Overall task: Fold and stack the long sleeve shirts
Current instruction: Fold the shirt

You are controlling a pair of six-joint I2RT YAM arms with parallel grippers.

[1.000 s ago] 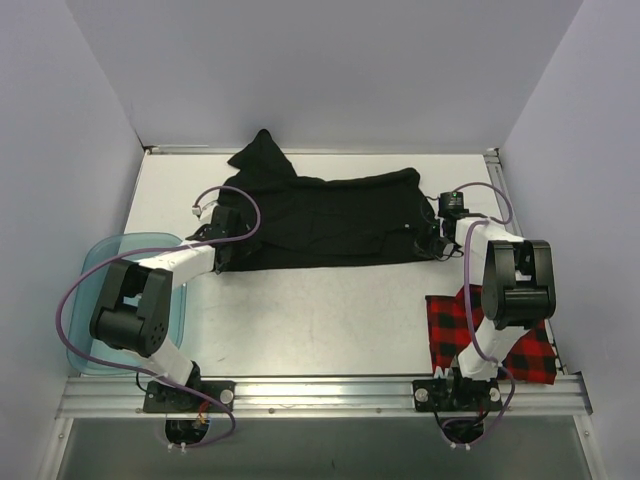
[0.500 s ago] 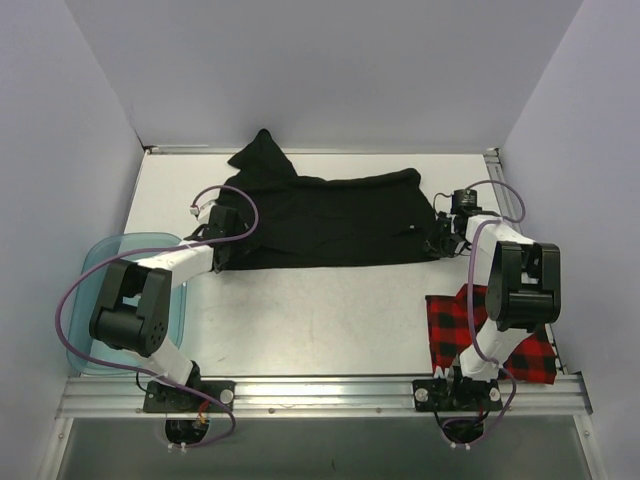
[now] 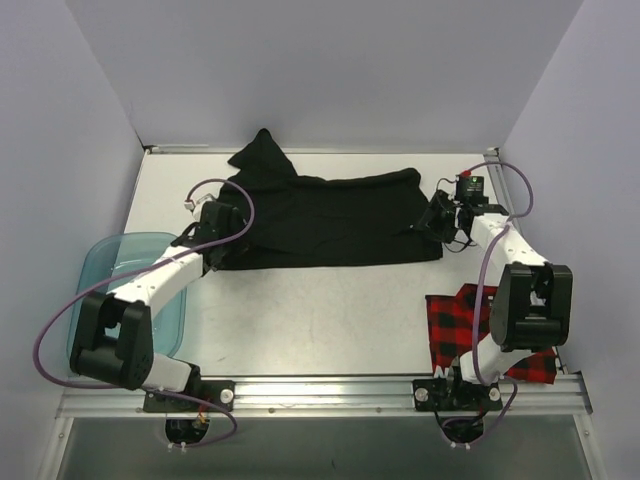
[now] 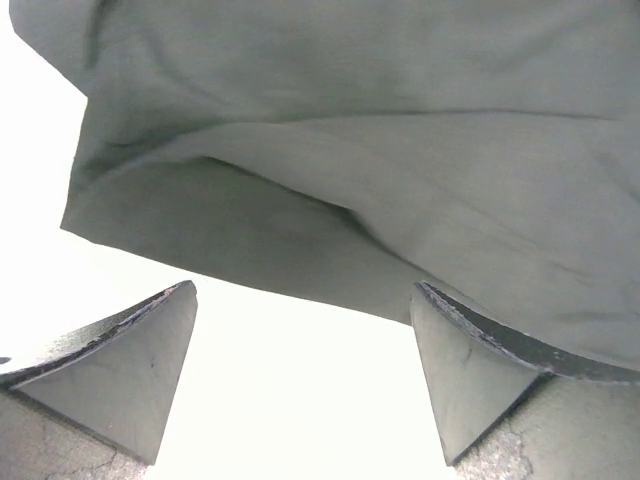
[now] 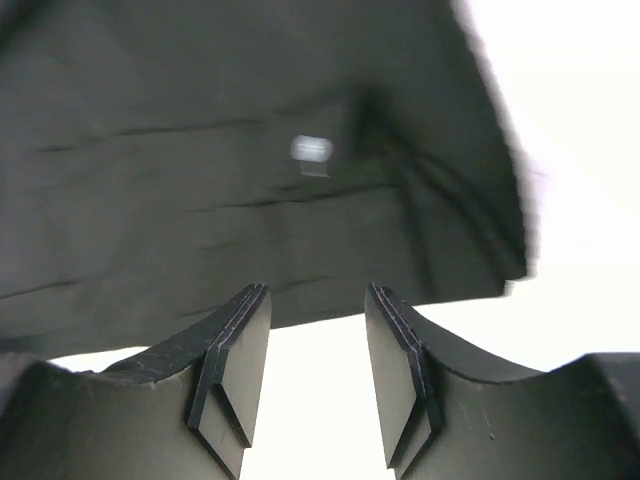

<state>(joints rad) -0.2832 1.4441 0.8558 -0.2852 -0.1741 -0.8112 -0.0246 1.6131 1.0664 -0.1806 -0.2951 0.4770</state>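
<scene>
Stage: folding is judged partway; the black shirt (image 3: 330,220) lies as a wide band, and stacking is not yet done.
Position: the black shirt is spread flat across the far half of the table (image 3: 320,320), with one loose part bunched at its far left corner. The check shirt (image 3: 448,325) is laid at the near right, partly hidden under the right arm and well apart from the black one.
Left end: the left gripper (image 4: 303,292) is held low at the band's left edge, jaws spread wide and nothing between them. Bare table is seen in the gap and the hem just ahead, a placing judged fit for a pinch of that edge.
Right end: the right gripper (image 5: 316,290) is set at the right edge, jaws parted less widely, nothing gripped. The hem lies just beyond the tips. A small white patch (image 5: 312,150) is seen on the cloth; button or label cannot be told.
Why both ends: a wide band is judged best lifted by two edges at once, so that the fold is kept square.
Tub: the tub (image 3: 95,262) stands at the near left, beside the left arm.
Risk: only the top layer may be caught, and the band pulled askew.
</scene>
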